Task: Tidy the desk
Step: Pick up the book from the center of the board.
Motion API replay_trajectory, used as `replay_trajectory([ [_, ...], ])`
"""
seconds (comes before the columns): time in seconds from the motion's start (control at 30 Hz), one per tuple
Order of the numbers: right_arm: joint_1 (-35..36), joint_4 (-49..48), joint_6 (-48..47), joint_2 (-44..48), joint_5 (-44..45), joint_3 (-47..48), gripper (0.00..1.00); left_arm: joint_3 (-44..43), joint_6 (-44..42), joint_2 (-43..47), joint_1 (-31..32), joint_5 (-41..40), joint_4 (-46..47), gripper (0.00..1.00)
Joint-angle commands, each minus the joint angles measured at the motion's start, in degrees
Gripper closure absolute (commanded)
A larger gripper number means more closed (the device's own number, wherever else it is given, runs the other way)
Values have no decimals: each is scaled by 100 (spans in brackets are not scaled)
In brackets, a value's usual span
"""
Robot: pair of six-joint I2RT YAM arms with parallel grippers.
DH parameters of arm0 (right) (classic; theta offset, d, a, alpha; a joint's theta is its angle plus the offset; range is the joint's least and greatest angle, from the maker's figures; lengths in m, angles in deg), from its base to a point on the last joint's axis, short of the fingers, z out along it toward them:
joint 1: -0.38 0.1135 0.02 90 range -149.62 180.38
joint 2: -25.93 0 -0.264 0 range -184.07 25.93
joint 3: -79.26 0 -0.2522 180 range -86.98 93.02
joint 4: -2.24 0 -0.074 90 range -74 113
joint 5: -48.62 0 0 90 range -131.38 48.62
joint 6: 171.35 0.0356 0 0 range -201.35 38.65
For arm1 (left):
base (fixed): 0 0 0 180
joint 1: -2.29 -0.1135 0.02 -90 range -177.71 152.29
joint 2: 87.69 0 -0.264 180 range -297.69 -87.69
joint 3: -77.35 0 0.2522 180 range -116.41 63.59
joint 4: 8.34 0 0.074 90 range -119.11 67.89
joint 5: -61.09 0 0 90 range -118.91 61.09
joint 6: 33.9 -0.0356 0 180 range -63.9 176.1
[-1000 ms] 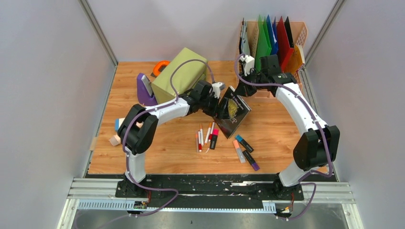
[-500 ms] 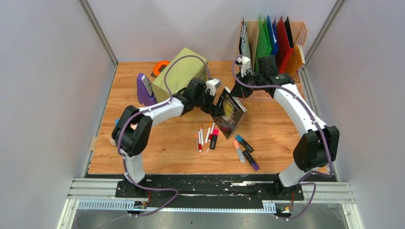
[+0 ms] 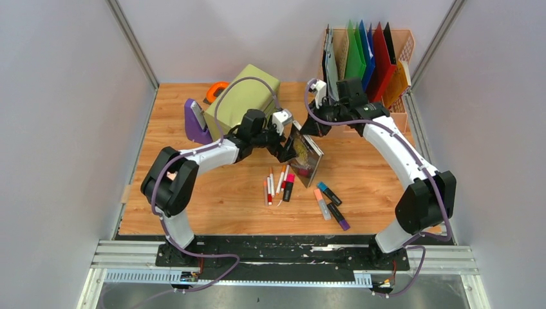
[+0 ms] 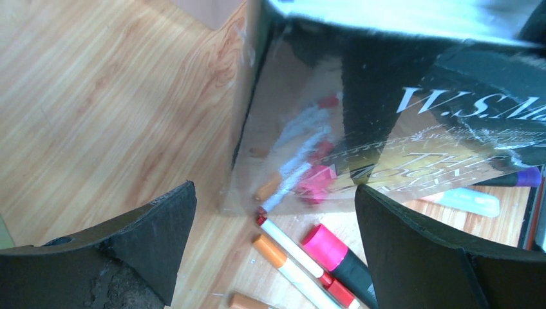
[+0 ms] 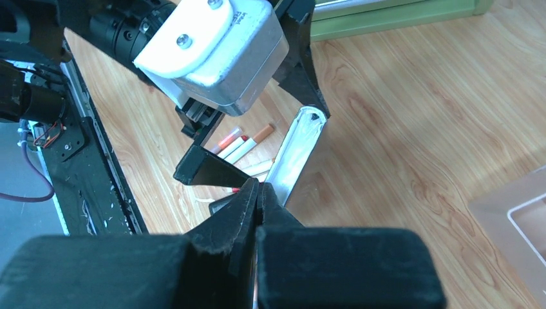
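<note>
Count: one desk (image 3: 380,174), one book (image 3: 309,158), about nine markers (image 3: 288,187) (the thin ones overlap), one olive chest (image 3: 241,100), one purple object (image 3: 193,122), one orange ring (image 3: 216,91), one peach rack (image 3: 402,48) of folders.

Left gripper (image 3: 287,148): jaws spread wide, facing the book's glossy cover, low over the desk's middle. Right gripper (image 5: 257,193): fingers pressed together, tips at the book's top edge. Whether they pinch a cover cannot be told. The desk lies directly beneath both claws. The book stands on edge between them.
</note>
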Motion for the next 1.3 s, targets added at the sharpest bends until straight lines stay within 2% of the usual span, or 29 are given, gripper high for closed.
replay_trajectory([
  [0.0, 200, 849, -68, -38, -223, -321, 100, -21, -608, 417, -221, 690, 1188, 0],
  [0.2, 262, 869, -117, -71, -119, -324, 100, -367, -1485, 450, -351, 1475, 502, 0],
  [0.47, 291, 950, -165, -189, -74, -203, 100, -1652, -3166, -17, -390, 2387, -1724, 0],
  [0.57, 297, 955, -175, -220, -50, -204, 100, -2180, -3718, -182, -455, 2987, -2316, 0],
  [0.67, 290, 964, -184, -239, -35, -207, 100, -2626, -4247, -373, -456, 3431, -3351, 1],
  [0.8, 290, 972, -184, -243, -9, -185, 100, -3017, -4966, -596, -455, 3870, -4139, 7],
  [0.97, 294, 981, -193, -225, 72, -140, 100, -3288, -5514, -820, -457, 3884, -5018, 16],
  [1.17, 290, 1026, -225, -228, 171, -21, 100, -3386, -5628, -928, -458, 3780, -5121, 30],
  [1.27, 282, 1054, -266, -218, 246, 82, 100, -3470, -5504, -996, -466, 3775, -5005, 34],
])
